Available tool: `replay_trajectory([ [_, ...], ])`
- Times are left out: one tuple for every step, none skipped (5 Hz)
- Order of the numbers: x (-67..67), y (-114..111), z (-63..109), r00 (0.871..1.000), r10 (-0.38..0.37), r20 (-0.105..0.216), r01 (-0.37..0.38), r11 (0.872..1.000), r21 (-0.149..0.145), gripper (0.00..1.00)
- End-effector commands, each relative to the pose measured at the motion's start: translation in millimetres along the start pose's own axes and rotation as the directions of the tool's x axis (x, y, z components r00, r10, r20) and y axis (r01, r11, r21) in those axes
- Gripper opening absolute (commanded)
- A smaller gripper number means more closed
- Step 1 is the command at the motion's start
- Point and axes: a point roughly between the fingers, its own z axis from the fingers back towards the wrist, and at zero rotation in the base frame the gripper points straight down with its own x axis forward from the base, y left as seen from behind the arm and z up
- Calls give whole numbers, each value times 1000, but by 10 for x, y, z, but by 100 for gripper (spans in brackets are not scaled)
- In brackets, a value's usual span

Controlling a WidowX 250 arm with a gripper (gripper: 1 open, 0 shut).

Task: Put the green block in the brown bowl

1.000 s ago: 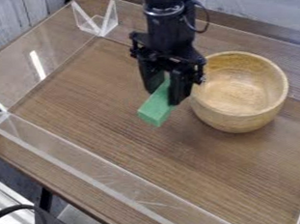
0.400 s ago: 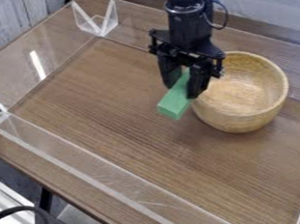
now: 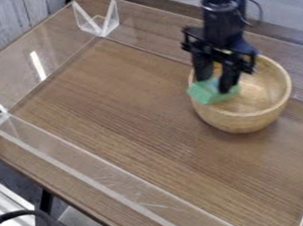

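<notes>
The green block (image 3: pixel 209 90) hangs tilted just over the left inner side of the brown bowl (image 3: pixel 261 115), its lower end at or below the rim. My gripper (image 3: pixel 222 80) comes down from above, black fingers shut on the block's upper end. The bowl is a light tan wooden one standing at the right of the wooden table. The block's top is hidden between the fingers.
A low clear acrylic wall (image 3: pixel 65 150) runs around the wooden tabletop (image 3: pixel 108 98). A small clear acrylic stand (image 3: pixel 98 19) sits at the back left corner. The arm's dark body rises out of view at the top.
The gripper has carried the green block to the right, from the middle of the table to a spot over the bowl's left side.
</notes>
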Motion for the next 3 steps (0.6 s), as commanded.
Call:
replay_trajectory([
  [193, -112, 71, 999, -18, 48, 18, 1000, 8, 0],
  [286, -170, -7, 999, -33, 38, 32, 999, 12, 0],
  [306, -178, -9, 999, -36, 33, 35, 999, 13, 100],
])
